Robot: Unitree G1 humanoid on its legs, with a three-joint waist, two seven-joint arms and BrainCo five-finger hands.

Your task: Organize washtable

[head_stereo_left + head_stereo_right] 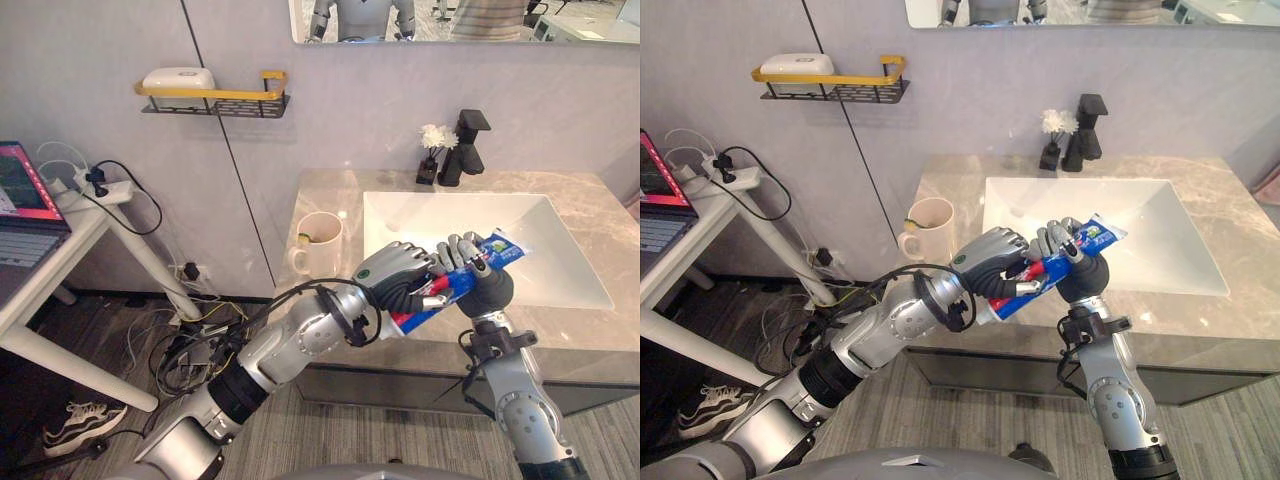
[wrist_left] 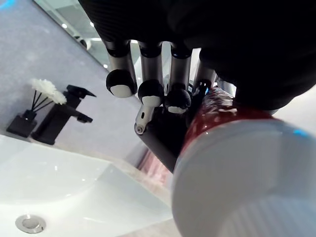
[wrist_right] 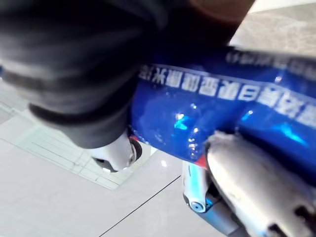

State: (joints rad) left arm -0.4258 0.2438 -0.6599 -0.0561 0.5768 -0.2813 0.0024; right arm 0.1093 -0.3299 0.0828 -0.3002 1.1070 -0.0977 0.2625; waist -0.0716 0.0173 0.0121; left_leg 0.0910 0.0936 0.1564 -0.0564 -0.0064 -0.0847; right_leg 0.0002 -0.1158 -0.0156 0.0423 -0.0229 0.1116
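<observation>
A blue and red toothpaste tube [image 1: 470,272] with a white cap [image 1: 405,322] is held in the air over the counter's front edge and the left part of the sink [image 1: 560,262]. My left hand [image 1: 398,268] is shut on its red cap end, with the cap [image 2: 237,187] close up in the left wrist view beside the fingers [image 2: 148,69]. My right hand [image 1: 485,285] is shut on the blue middle, and a finger [image 3: 247,168] presses on the tube [image 3: 222,98]. A cream mug [image 1: 320,243] stands on the counter [image 1: 330,190] to the left, something yellow-green inside it.
A black faucet [image 1: 465,145] and a small diffuser with white flowers [image 1: 432,150] stand behind the sink. A wall shelf [image 1: 215,98] carries a white soap box. A white desk [image 1: 60,250] with a laptop stands at the left, cables under it.
</observation>
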